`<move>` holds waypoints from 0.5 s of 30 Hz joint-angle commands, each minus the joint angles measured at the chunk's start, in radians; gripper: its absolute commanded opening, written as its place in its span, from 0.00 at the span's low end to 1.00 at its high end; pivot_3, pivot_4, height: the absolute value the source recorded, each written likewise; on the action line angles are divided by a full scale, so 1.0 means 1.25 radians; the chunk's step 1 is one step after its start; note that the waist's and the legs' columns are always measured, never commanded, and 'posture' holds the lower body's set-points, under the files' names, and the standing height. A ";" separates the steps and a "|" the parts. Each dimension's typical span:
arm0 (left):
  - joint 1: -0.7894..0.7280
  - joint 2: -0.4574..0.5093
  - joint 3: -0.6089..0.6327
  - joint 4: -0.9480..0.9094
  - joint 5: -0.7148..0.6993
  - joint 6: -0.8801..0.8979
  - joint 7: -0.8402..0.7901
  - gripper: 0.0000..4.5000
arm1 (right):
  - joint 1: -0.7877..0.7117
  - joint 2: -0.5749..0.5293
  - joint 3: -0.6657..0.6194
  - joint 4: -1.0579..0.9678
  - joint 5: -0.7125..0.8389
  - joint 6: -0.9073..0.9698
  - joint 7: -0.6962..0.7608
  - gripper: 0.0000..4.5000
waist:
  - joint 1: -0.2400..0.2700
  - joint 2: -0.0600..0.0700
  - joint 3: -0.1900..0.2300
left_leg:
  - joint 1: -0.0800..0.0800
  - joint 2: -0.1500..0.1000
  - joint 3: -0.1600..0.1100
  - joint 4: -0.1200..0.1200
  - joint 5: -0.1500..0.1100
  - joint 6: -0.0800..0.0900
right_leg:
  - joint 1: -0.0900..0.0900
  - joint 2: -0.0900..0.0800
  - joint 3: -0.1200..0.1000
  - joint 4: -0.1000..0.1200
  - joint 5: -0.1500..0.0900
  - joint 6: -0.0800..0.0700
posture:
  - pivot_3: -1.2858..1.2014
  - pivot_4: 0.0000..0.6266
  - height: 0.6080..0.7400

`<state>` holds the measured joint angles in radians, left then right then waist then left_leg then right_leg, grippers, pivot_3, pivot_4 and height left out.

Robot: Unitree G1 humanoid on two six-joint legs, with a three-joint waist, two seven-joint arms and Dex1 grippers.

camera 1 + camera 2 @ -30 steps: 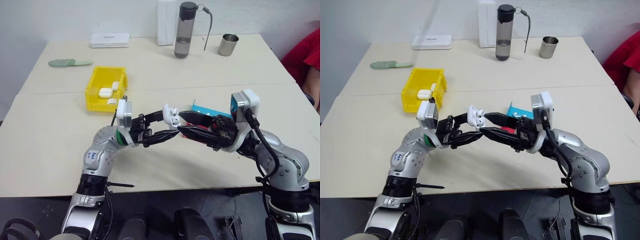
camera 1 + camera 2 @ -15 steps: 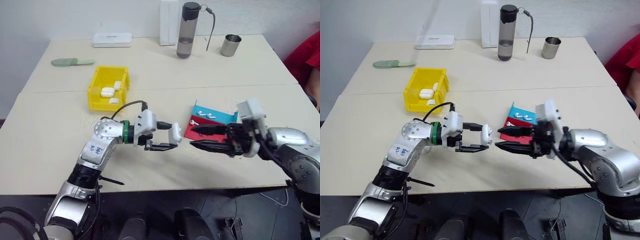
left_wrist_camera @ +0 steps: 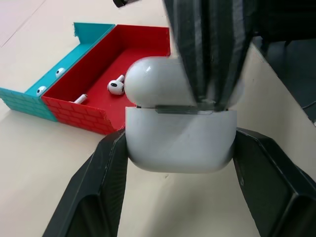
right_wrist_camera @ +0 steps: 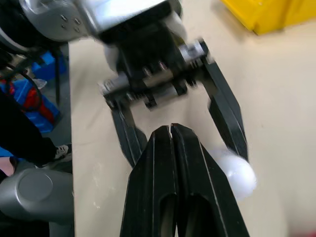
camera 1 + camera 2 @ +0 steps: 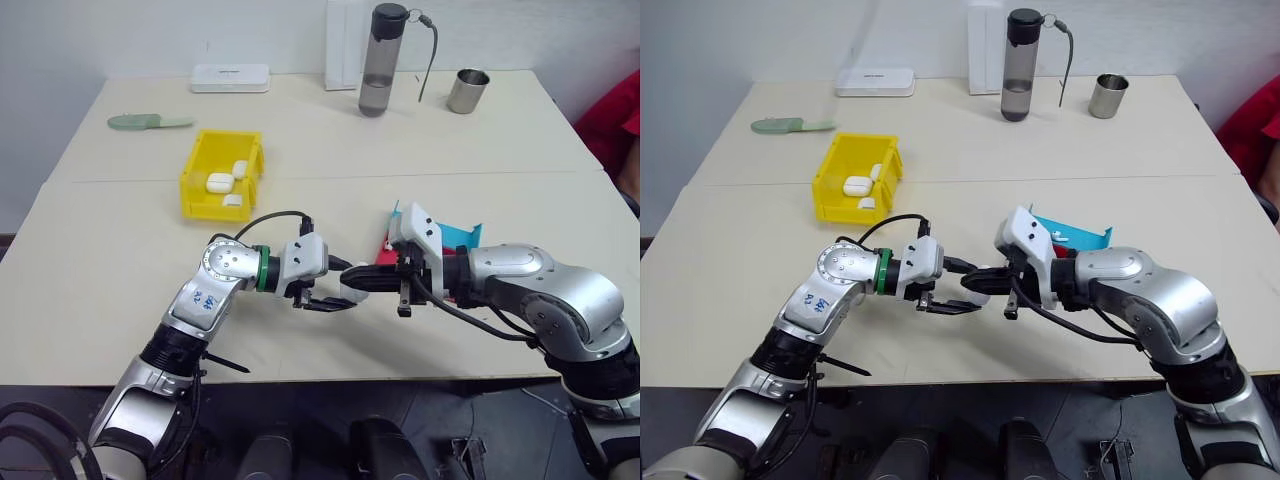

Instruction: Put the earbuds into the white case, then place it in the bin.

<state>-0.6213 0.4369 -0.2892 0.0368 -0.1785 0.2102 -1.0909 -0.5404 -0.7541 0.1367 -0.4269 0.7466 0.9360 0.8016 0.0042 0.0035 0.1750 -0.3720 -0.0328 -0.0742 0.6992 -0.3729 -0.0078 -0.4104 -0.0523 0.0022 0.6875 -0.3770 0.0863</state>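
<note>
since a second ago the right gripper has snapped its jaws shut and dropped onto the lid of the white case, which the left gripper clamps well above the bench. looks like lid-closing; next, carry it to the bin. earbuds remain in the red tray.

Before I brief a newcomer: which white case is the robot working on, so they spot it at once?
Start at the yellow bin on the table, then come to the near edge. The case is clamped in the left pincer, off the table, unlike those lying in the bin.
</note>
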 commanded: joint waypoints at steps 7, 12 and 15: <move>0.022 -0.010 0.134 -0.087 -0.134 0.067 0.044 0.62 | 0.214 0.020 -0.304 0.003 0.088 -0.085 0.014 0.01 | -0.001 -0.001 0.001 | 0.000 0.000 0.001 0.000 0.000 0.000 | 0.000 0.000 0.000 0.000 0.000 0.000 | 0.52 0.24 1.00; 0.051 0.017 0.278 -0.133 -0.223 0.178 0.143 0.62 | 0.421 0.107 -0.459 -0.129 0.089 -0.269 0.045 0.29 | 0.000 -0.001 0.001 | 0.000 0.001 0.001 -0.001 0.000 0.000 | 0.000 0.001 0.000 0.001 0.000 0.000 | 0.52 0.24 1.00; 0.011 0.054 0.350 -0.095 -0.178 0.252 0.287 0.62 | 0.494 0.185 -0.485 -0.175 -0.019 -0.456 0.036 0.53 | -0.005 -0.002 0.000 | 0.001 0.001 0.001 0.000 0.000 0.000 | 0.001 0.002 0.002 0.001 0.000 0.000 | 0.52 0.24 1.00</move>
<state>-0.5682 0.4804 0.0868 -0.0730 -0.4258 0.4876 -0.8353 0.0673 -0.5383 -0.4321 -0.5919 0.7764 0.4956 0.8509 -0.0014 0.0012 0.1756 -0.3702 -0.0317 -0.0723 0.6994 -0.3726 -0.0078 -0.4093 -0.0499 0.0052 0.6889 -0.3770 0.0865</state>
